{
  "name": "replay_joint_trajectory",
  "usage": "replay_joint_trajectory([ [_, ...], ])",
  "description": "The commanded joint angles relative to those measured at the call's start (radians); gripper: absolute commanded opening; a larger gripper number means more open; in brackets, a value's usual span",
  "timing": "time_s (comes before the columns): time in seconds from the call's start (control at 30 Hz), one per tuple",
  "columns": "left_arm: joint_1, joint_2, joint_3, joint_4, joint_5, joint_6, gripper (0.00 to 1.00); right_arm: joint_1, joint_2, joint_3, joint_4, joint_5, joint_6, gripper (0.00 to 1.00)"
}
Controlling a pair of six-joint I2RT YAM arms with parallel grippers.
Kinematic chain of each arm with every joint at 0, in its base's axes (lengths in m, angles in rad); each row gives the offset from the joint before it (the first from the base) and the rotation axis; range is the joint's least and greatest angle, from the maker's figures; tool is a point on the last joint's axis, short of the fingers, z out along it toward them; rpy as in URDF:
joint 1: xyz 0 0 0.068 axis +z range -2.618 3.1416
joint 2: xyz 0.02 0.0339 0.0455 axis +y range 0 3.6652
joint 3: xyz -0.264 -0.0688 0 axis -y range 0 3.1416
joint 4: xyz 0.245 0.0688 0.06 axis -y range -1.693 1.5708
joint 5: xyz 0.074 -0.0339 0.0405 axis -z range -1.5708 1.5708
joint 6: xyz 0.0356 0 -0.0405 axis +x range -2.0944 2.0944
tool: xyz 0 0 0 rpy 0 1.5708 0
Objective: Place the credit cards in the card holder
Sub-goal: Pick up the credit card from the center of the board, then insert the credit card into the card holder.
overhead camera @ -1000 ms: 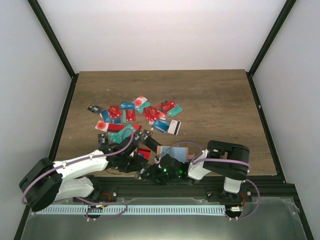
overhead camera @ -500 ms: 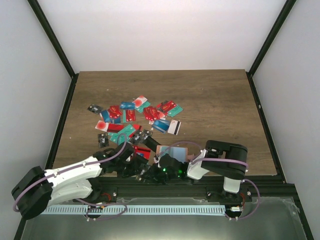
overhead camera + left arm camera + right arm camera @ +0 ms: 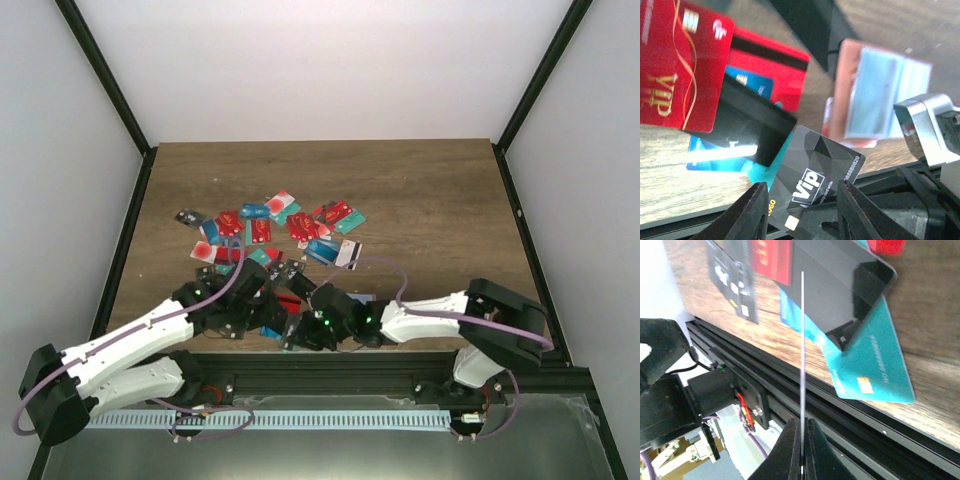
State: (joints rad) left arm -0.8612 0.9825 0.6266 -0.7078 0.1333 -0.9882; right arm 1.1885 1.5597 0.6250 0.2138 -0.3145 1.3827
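Note:
Several credit cards [image 3: 283, 226] in red, teal, blue and black lie scattered mid-table. At the near edge, my right gripper [image 3: 802, 440] is shut on one credit card [image 3: 802, 340], seen edge-on as a thin pale line over the black rail. My left gripper [image 3: 801, 200] is open, its fingers [image 3: 754, 210] standing on either side of a black VIP card [image 3: 815, 172] that tilts over the table edge. The tan card holder [image 3: 846, 90], with a light blue face, lies just beyond. In the top view both grippers meet near the front edge [image 3: 290, 325], and the right arm covers the holder.
A teal card [image 3: 870, 365] overhangs the table's front edge above the black rail [image 3: 765, 385]. A red VIP card [image 3: 682, 65], a red striped card [image 3: 772, 65] and a blue card [image 3: 720, 155] lie close around the left gripper. Dark frame posts border the table.
My right arm has lifted a little, its elbow moving out to the right, and its jaws have closed on a card. The left jaws have spread wider, and the left arm has shifted forward.

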Motion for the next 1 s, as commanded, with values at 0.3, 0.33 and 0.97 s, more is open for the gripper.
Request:
replay_joint_trajectory([
  [0.3,0.16,-0.013,0.336,-0.054,0.149,0.312,0.52,-0.264,-0.275,0.185,-0.341,-0.148,-0.504,0.01],
  [0.33,0.18,-0.016,0.348,-0.022,0.205,0.331,0.53,-0.285,-0.298,0.197,-0.359,-0.166,-0.554,0.01],
  [0.97,0.24,0.031,0.309,0.419,0.641,0.348,0.46,-0.548,-0.495,0.224,-0.328,-0.664,-0.791,0.01],
])
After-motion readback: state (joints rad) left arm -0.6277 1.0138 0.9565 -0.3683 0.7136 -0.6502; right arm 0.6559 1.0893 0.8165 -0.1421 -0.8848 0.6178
